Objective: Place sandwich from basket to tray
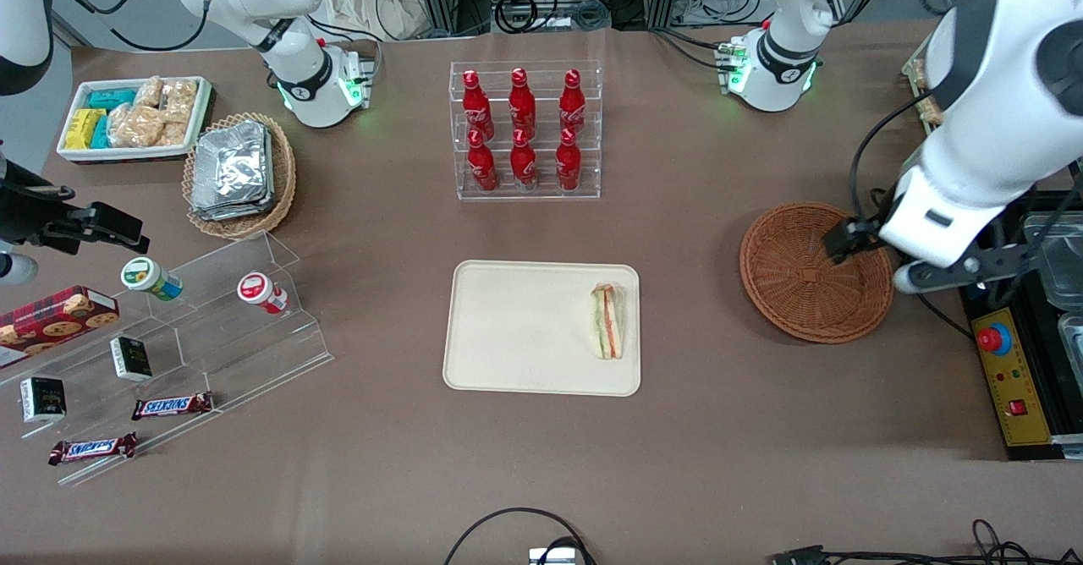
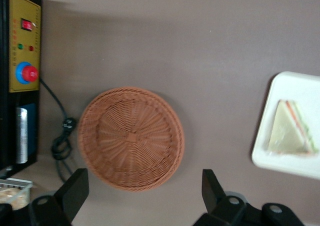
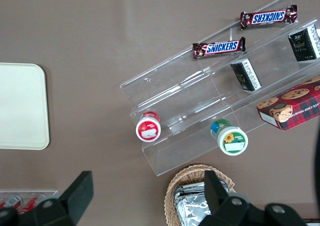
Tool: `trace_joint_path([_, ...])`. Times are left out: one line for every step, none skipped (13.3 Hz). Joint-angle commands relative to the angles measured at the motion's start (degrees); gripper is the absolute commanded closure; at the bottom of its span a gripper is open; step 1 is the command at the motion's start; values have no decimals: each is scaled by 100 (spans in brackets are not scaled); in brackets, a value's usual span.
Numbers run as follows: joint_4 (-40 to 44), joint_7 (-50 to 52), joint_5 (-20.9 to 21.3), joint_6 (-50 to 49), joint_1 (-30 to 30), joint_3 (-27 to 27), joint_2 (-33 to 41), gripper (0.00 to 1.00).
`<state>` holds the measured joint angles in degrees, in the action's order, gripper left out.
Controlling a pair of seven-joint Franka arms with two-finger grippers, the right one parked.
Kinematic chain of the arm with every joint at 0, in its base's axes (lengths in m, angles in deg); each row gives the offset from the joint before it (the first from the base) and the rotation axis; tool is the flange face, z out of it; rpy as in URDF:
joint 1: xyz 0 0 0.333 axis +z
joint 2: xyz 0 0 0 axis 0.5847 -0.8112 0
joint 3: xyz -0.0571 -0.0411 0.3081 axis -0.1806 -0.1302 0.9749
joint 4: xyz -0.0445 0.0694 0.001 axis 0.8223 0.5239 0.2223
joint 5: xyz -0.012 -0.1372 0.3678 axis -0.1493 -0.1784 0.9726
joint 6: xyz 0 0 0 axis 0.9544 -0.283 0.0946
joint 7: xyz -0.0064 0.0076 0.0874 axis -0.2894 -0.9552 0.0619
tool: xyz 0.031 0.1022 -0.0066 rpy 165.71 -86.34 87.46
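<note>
Front view: sandwich [image 1: 607,321] lies on tray [image 1: 508,328], near edge facing basket [image 1: 787,294]. Basket empty, at tray's 3 o'clock on surface [image 1: 677,463]. Gripper [image 1: 846,239] hovers above basket.

Left wrist view: gripper [image 2: 142,188] fingers [image 2: 75,191] spread wide, holding nothing. Basket [image 2: 131,138] bare; sandwich [image 2: 290,131] on tray [image 2: 280,161].

Judgement: nothing left in basket; sandwich already placed on tray.

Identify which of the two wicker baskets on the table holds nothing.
The reddish-brown basket under the open pincer holds nothing; the lighter basket holds foil packets. The sandwich lies on the tray.
</note>
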<state>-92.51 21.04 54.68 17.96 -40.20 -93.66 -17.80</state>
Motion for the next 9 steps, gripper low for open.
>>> trace_joint_path([-272, -882, -122, -276, 55, 124, 571, 0])
trace_joint_path([-281, -1138, -157, -321, 116, 124, 669, 0])
trace_joint_path([-281, -1280, -270, -383, 169, 132, 765, 0])
trace_joint_path([-281, -1290, -341, -418, 230, 124, 810, 0])
trace_joint_path([-281, -1299, -403, -453, 257, 124, 871, 0])
trace_joint_path([-324, -1299, -412, -471, 292, 124, 898, 0])
trace_joint_path([-360, -1299, -429, -471, 327, 124, 959, 0])
trace_joint_path([-377, -1299, -491, -480, 336, 124, 968, 0])
trace_joint_path([-377, -1299, -509, -480, 336, 124, 960, 0])
